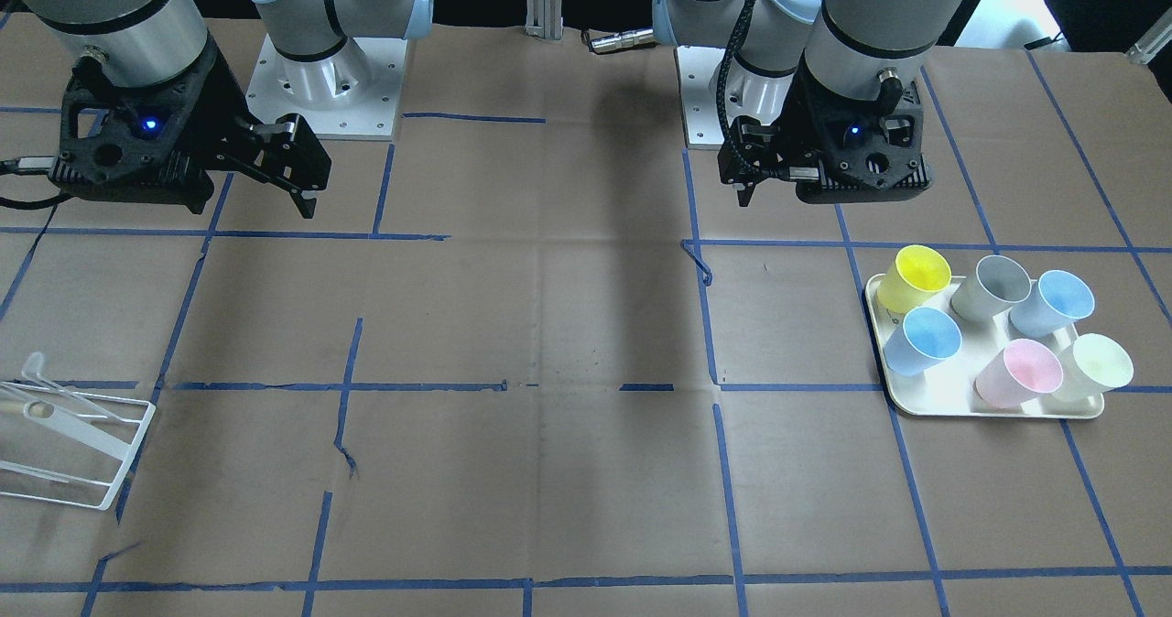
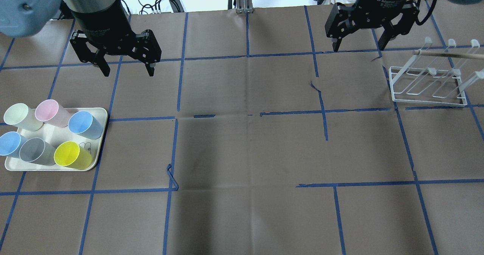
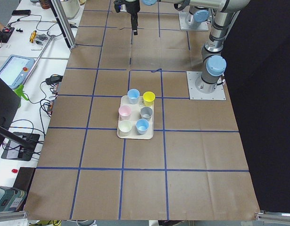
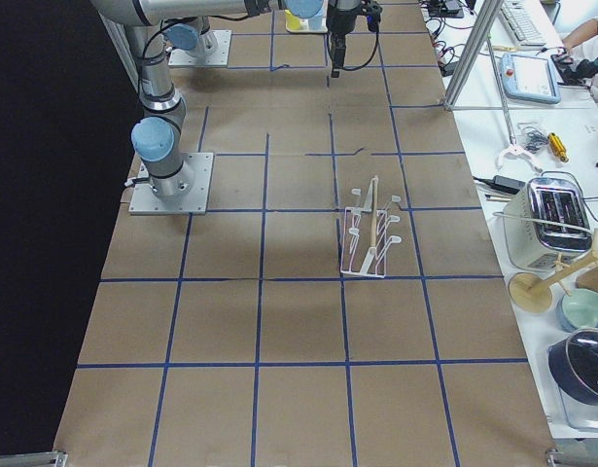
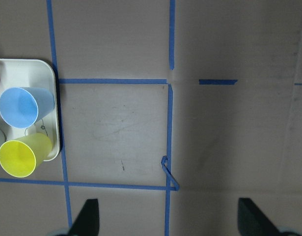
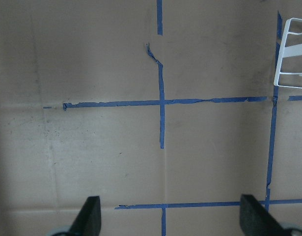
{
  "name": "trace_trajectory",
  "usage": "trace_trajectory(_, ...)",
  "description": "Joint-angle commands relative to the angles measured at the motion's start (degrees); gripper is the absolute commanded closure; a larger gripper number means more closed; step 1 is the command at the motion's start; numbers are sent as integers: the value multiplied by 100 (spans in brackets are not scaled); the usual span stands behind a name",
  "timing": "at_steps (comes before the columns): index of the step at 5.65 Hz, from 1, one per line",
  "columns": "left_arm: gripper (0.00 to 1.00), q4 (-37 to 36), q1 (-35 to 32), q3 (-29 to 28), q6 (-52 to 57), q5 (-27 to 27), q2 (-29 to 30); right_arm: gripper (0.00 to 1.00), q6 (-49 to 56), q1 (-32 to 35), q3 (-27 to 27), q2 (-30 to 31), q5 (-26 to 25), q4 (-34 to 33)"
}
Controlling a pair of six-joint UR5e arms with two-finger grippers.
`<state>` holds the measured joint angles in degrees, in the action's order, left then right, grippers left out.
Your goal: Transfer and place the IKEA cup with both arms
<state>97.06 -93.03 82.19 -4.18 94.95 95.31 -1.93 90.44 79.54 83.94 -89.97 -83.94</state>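
Note:
Two near-identical pale-blue cups stand on a cream tray [image 2: 99, 113] at the table's left end. One [image 2: 85, 124] [image 1: 929, 338] [image 5: 23, 105] is at the tray's inner edge. The other [image 2: 9, 143] [image 1: 1062, 301] is at its outer edge. I cannot tell which is the IKEA cup. My left gripper [image 2: 128, 72] [image 5: 170, 216] is open and empty, hovering above the table beside the tray. My right gripper [image 2: 358, 47] [image 6: 171, 216] is open and empty, hovering near the white rack.
The tray also holds a yellow cup [image 2: 72, 154], a grey cup [image 2: 36, 151], a pink cup [image 2: 49, 111] and a pale-green cup [image 2: 20, 115]. A white wire rack [image 2: 427, 84] [image 1: 73, 434] stands at the right end. Blue tape lines grid the brown paper.

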Motion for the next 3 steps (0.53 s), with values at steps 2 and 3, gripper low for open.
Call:
trace_trajectory(2,2,-477,-4,130,4,-56,-83,0,0,-9,0,0,-3,0)
trace_trajectory(3,2,-477,-4,122,-22,-152,-74,0,0,-9,0,0,-3,0)
